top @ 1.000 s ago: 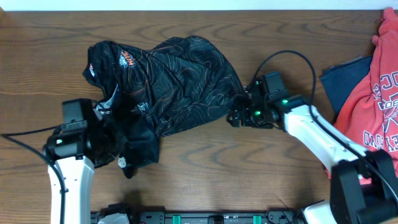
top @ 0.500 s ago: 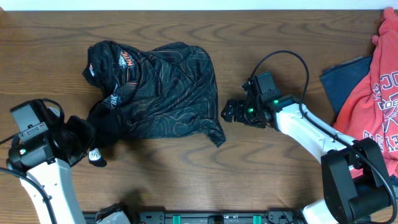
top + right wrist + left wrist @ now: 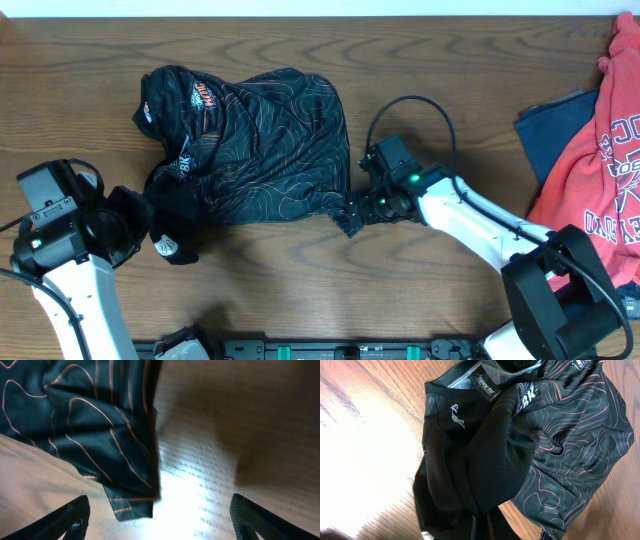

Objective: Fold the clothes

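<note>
The black jersey [image 3: 255, 150] with thin orange contour lines lies crumpled on the left half of the wooden table. My left gripper [image 3: 150, 232] is shut on a bunch of its plain black fabric at the lower left. In the left wrist view that fabric [image 3: 470, 460] narrows into the jaws [image 3: 482, 527] at the bottom edge. My right gripper [image 3: 356, 213] is at the jersey's lower right corner. In the right wrist view its fingers [image 3: 160, 522] are wide open, with the jersey corner [image 3: 127, 495] lying flat on the table between them, untouched.
A red garment with white lettering [image 3: 605, 150] lies at the right edge, over a dark blue garment [image 3: 550, 125]. The table's far edge [image 3: 320, 14] runs along the top. Bare wood [image 3: 440, 290] lies in front of the jersey.
My left arm pulled the jersey's lower left part to the left. The jersey's right side left my right gripper and settled flat; my right gripper then moved left and down to its lower right corner.
</note>
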`<move>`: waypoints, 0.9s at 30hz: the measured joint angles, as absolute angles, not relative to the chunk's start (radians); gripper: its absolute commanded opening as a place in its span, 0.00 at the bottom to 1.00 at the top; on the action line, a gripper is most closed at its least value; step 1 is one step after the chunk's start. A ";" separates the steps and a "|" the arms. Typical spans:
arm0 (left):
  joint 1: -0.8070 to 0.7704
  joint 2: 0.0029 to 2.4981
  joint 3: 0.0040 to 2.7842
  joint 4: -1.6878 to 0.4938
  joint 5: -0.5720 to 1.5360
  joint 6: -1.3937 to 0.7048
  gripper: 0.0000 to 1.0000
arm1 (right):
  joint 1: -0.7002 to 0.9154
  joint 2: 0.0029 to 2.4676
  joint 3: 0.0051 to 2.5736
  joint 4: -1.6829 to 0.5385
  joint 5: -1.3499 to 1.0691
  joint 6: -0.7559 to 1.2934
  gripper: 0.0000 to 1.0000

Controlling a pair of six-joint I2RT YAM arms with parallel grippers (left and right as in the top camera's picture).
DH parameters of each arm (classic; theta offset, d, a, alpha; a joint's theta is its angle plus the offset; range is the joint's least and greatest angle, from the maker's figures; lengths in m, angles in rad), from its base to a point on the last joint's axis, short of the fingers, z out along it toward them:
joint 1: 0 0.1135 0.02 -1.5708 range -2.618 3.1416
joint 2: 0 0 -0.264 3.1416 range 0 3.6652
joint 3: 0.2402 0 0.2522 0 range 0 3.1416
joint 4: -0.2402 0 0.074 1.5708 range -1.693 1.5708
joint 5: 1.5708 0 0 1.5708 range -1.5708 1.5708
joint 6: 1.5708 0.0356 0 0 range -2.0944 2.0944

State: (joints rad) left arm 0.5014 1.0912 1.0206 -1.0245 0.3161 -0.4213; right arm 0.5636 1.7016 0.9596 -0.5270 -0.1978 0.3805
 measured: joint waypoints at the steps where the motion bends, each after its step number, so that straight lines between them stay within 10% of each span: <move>1: 0.501 1.091 1.021 -1.024 0.316 -0.421 0.06 | 0.575 1.702 0.960 -0.517 -0.172 0.374 0.83; 10: 0.501 1.091 1.021 -1.024 0.316 -0.421 0.06 | 0.675 1.747 0.960 -0.488 -0.060 0.333 0.75; 14: 0.501 1.091 1.021 -1.025 0.316 -0.421 0.06 | 0.698 1.777 0.962 -0.466 -0.043 0.318 0.50; 18: 0.501 1.091 1.021 -1.025 0.316 -0.421 0.06 | 0.698 1.789 0.966 -0.455 -0.015 0.324 0.01; 27: 0.501 1.091 1.021 -1.025 0.316 -0.421 0.06 | 0.686 1.785 0.979 -0.573 0.194 0.389 0.01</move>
State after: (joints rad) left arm 0.5014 1.0912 1.0206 -1.0248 0.3164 -0.4213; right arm 0.6861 1.7851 0.9794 -0.5728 0.1936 0.3889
